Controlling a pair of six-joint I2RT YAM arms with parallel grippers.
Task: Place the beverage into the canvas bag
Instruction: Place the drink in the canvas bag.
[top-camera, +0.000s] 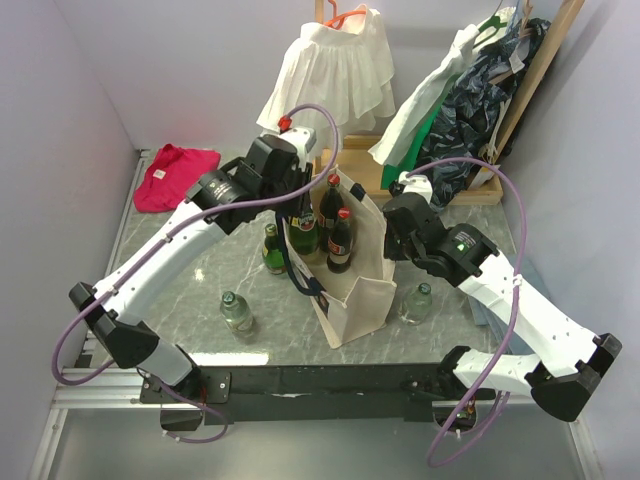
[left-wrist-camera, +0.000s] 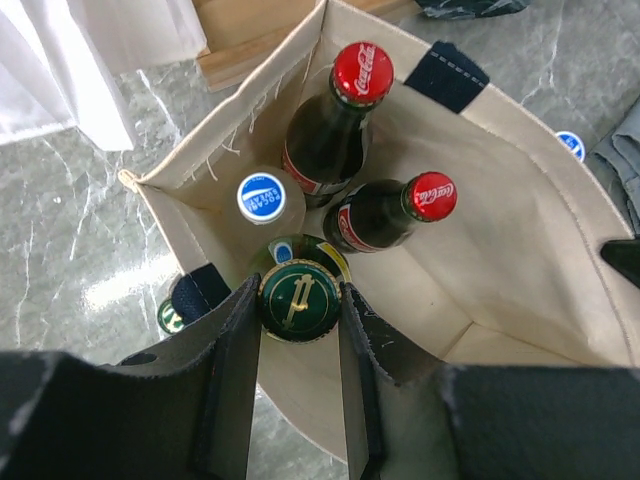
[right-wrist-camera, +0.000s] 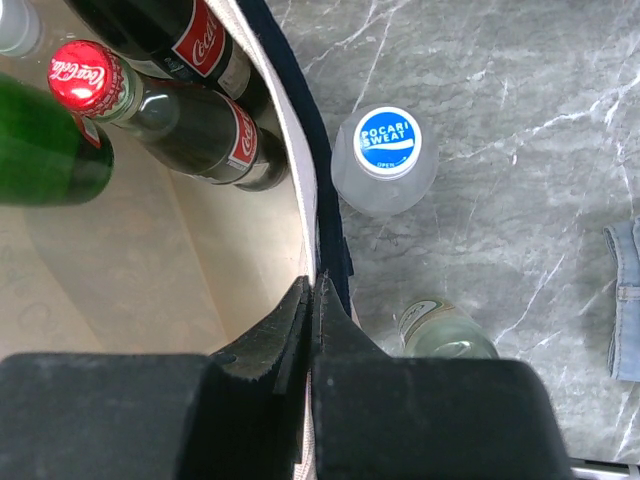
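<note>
Beverage: green glass bottle (left-wrist-camera: 297, 302) with a green cap, upright inside the bag's mouth, close to one side wall.
Left gripper (left-wrist-camera: 297, 296): fingers (left-wrist-camera: 235, 380) clamped on either side of that cap.
Bottle base: hidden; possibly on the bag floor, cannot tell.
Canvas bag (left-wrist-camera: 520, 230): stands open on the marble table (left-wrist-camera: 60, 250); two cola bottles (left-wrist-camera: 330, 130) and a blue-capped bottle (left-wrist-camera: 262, 197) inside.
Right gripper (right-wrist-camera: 310, 300): jaws together, pinching the bag's rim.
Outside the bag: Pocari bottle (right-wrist-camera: 385, 160), just beside the wall.
</note>
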